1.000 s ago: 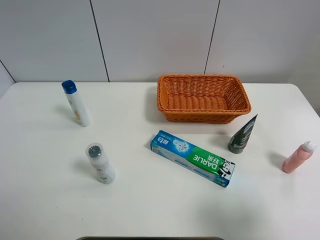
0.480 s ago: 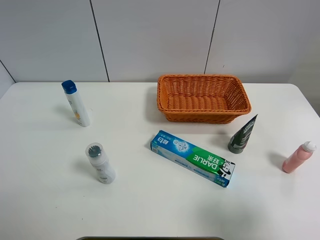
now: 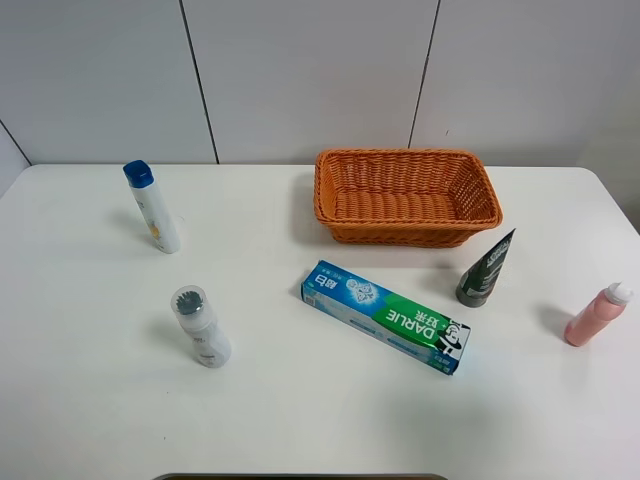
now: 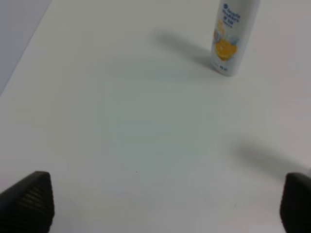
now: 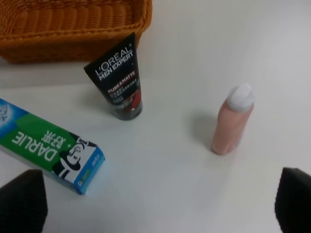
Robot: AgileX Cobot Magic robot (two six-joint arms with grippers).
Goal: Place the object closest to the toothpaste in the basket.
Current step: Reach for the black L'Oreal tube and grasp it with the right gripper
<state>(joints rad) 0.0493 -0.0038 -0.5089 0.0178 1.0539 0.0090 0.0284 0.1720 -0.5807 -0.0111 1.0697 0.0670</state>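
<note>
The toothpaste box (image 3: 386, 316), blue and green, lies flat in the middle of the table; its end shows in the right wrist view (image 5: 48, 148). The dark tube (image 3: 486, 270) stands cap-down just right of it, also in the right wrist view (image 5: 119, 80). The orange wicker basket (image 3: 400, 232) stands behind them and is empty. Neither arm shows in the exterior high view. My right gripper (image 5: 158, 199) is open, above the table in front of the tube and apart from it. My left gripper (image 4: 160, 204) is open and holds nothing, above bare table.
A pink bottle (image 3: 597, 314) stands at the far right, also in the right wrist view (image 5: 233, 121). A white bottle with a blue cap (image 3: 153, 207) stands at the back left, its base in the left wrist view (image 4: 231, 39). A white bottle with a grey cap (image 3: 201, 327) stands front left.
</note>
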